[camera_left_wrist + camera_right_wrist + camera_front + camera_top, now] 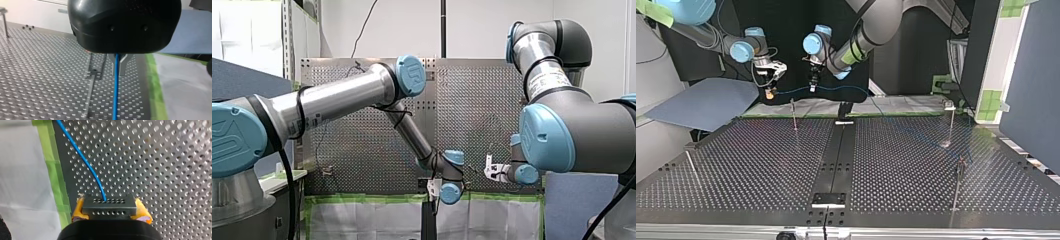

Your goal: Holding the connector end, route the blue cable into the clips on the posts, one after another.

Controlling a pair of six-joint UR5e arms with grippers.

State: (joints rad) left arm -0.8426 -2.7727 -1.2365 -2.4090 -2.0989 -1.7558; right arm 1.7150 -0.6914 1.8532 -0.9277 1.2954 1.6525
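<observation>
Front view: the left arm is stretched across to the table's far edge with its wrist bent down, and the left claw (433, 193) points downward. The right claw (488, 168) is held near it.

Top view: a thin blue cable (846, 88) is strung between both claws above the perforated metal table (761, 160).

Left wrist view: the metal fingers (123, 65) are pinched together on the cable.

Right wrist view: a black rectangular connector (109, 206) is clamped between yellow pads (143, 213).

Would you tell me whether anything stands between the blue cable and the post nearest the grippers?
Nothing visible does. In the top view the cable spans between my right gripper, shut on the connector, and my left gripper; the post stands just under that span, with only open air between them.
</observation>
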